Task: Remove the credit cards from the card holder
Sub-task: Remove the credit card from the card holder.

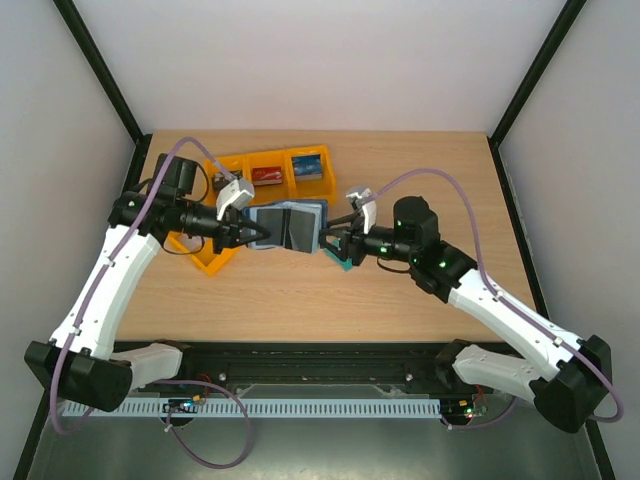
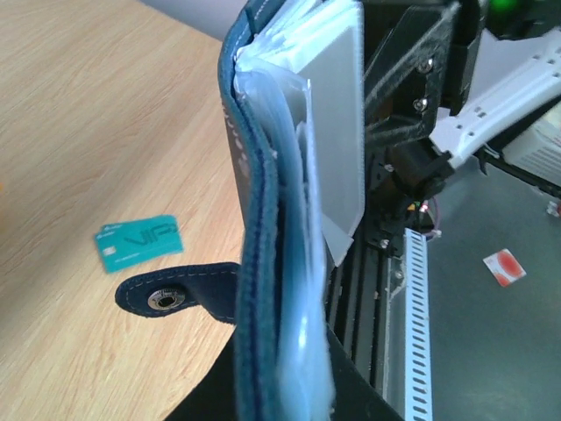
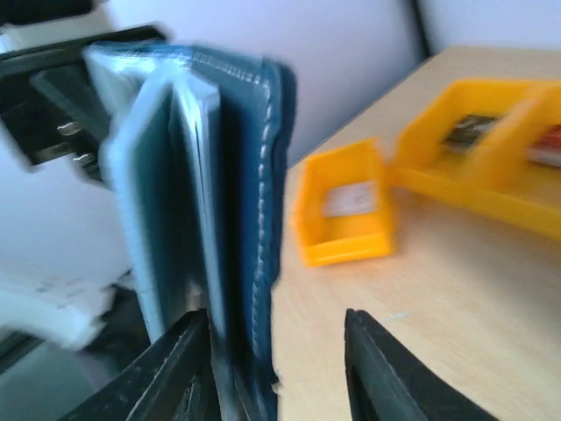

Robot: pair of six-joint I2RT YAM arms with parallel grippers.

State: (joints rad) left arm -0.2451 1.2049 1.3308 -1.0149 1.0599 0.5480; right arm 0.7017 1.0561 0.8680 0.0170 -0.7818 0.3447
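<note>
The card holder (image 1: 289, 226) hangs open above the worktop (image 1: 400, 300), its long axis running left to right between both arms. The left pincer (image 1: 262, 234) clamps its left edge; the right pincer (image 3: 279, 368) is apart (cover between fingers).

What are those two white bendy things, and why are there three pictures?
They are two robot arms mounted on a dark frame in front of a wooden table. One picture looks down from above; the other two come from little cameras on each arm's wrist.

Between them, lifted off the table, is a dark blue card holder, like a small wallet with clear sleeves. The left gripper grips one side. The right gripper is at the other side, its jaws open around that edge.

On the table sit orange bins with small things inside, and a teal card lies loose on the wood.
</note>
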